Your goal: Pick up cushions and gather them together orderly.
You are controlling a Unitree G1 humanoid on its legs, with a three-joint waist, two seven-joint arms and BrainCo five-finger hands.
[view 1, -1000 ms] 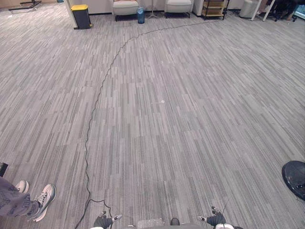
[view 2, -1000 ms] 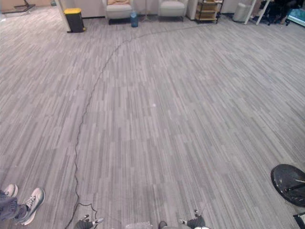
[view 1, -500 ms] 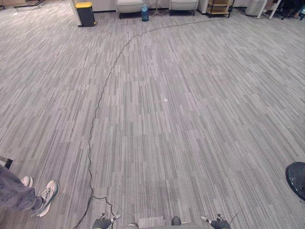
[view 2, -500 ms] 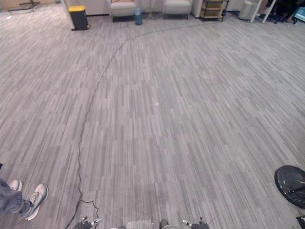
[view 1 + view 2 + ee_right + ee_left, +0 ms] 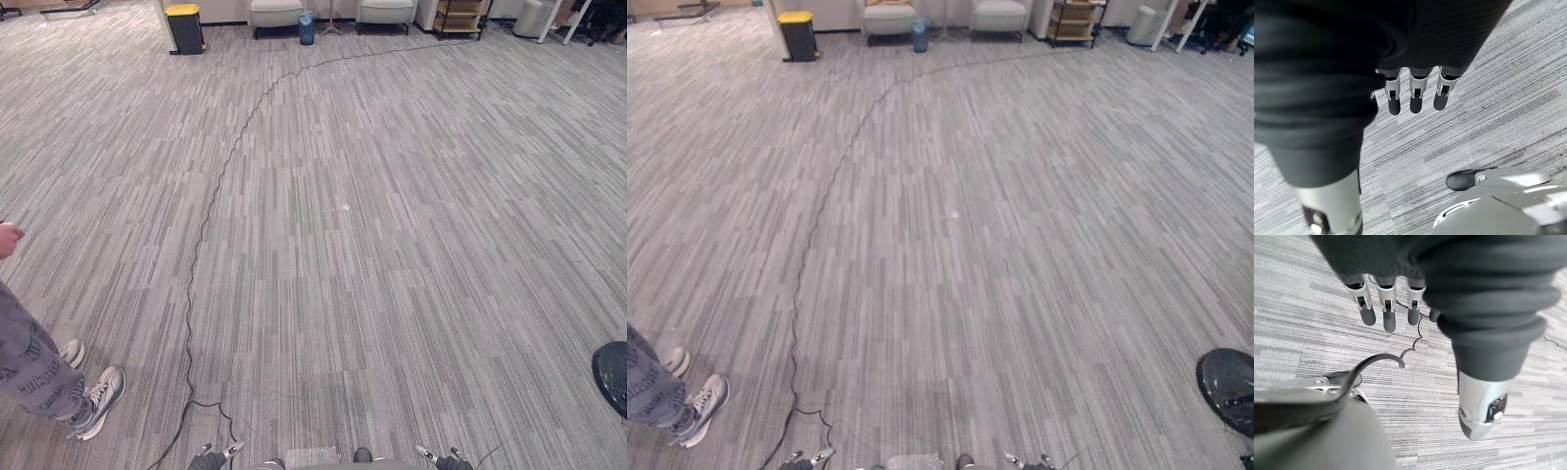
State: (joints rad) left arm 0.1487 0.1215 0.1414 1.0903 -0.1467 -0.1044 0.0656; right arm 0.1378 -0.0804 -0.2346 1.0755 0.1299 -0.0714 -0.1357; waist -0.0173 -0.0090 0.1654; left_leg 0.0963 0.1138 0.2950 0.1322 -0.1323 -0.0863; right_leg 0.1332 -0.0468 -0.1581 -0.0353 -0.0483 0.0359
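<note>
The left hand [image 5: 1387,313] and right hand [image 5: 1416,95] hang empty, fingers straight and relaxed, above the carpet floor [image 5: 392,245]. Far ahead of both, an armchair [image 5: 890,17] carries what may be a cushion [image 5: 885,3]. A person's shoe [image 5: 101,392] stands near the left hand.

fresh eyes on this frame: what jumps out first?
A wide grey striped carpet takes up most of the head views, with a person's leg and white sneakers at its near left. By the far wall stand a black bin with a yellow lid and pale armchairs; a dark round base sits near right. The left hand and right hand hang open above the carpet.
</note>
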